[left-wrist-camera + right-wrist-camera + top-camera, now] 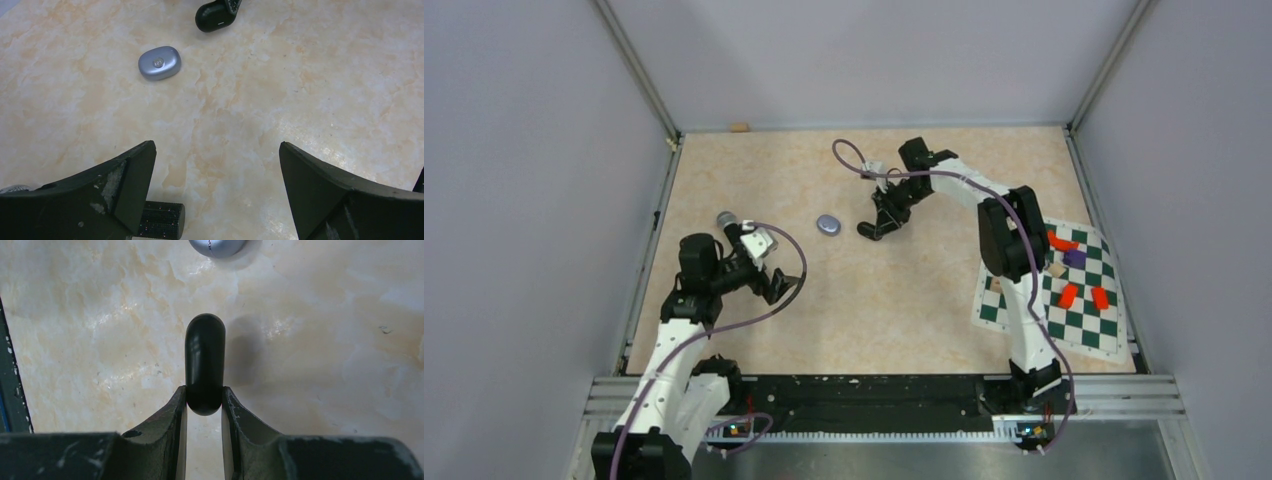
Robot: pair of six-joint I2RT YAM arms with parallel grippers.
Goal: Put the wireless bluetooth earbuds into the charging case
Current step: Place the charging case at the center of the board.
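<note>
**A:** Right claw [205, 391]: status?

**B:** Clenched on the black case [205, 350], pinching its near end. The case's long axis runs straight out from the fingers, with the rounded far end leading. Can't tell whether it touches the desk [300, 75] or hangs just above it.

**A:** Second case?

**B:** The silver case [159, 62] lies flat on the desk, lid closed, just beyond the black case's far tip. From above it sits between the two arms, only slightly nearer the right claw than the left.

**A:** Left claw [217, 148]?

**B:** Released, jaws spread wide over bare desk, holding nothing. The silver case is ahead of it and off to its left.

**A:** Earbuds?

**B:** Not made out in any view. There are small coloured bits on the checkered mat [1084, 330] by the right arm's base, among the red blocks [1069, 294], but they're too small to call.

**A:** So what does the next move depend on?

**B:** My reading is that the black case needs setting down and opening before anything goes in. The right arm is nearer both cases and the mat. The left arm is free to steady a case.
</note>
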